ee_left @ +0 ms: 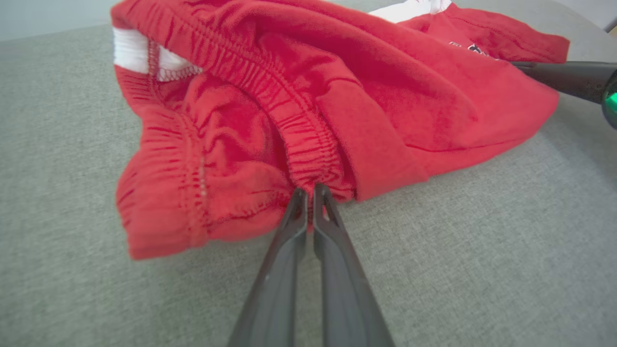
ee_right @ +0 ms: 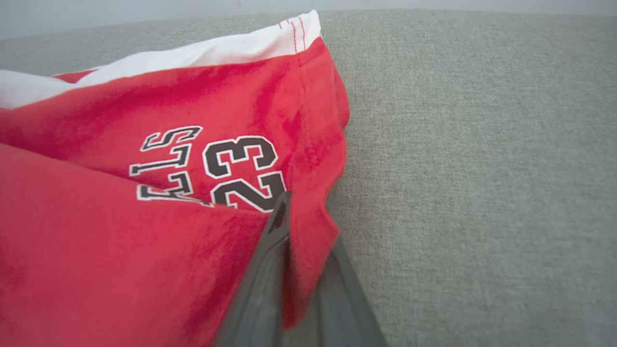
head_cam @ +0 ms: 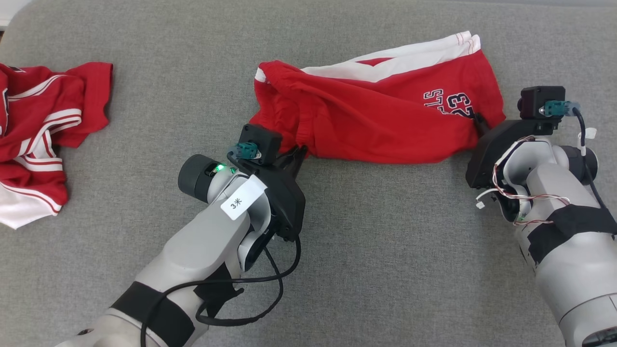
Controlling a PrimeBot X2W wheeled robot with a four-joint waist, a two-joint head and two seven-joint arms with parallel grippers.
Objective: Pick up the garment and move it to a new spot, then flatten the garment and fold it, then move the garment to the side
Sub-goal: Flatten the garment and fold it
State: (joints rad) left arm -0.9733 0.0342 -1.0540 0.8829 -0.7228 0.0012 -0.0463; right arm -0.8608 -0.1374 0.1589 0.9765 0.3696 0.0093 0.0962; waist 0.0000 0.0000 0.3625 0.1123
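Note:
The garment (head_cam: 381,115) is a pair of red shorts with white trim and a black "23" print, lying crumpled across the grey surface. My left gripper (head_cam: 300,150) is shut on its elastic waistband at the near left end; in the left wrist view the fingertips (ee_left: 311,193) pinch the gathered red cloth (ee_left: 308,120). At the right end, my right gripper (head_cam: 479,121) is shut on the leg hem beside the number. In the right wrist view red fabric (ee_right: 144,241) lies clamped between that gripper's (ee_right: 301,226) two fingers.
A second red and white garment (head_cam: 38,130) lies bunched at the far left edge of the grey cushioned surface (head_cam: 385,250). My right gripper's dark finger (ee_left: 564,77) shows at the right edge of the left wrist view.

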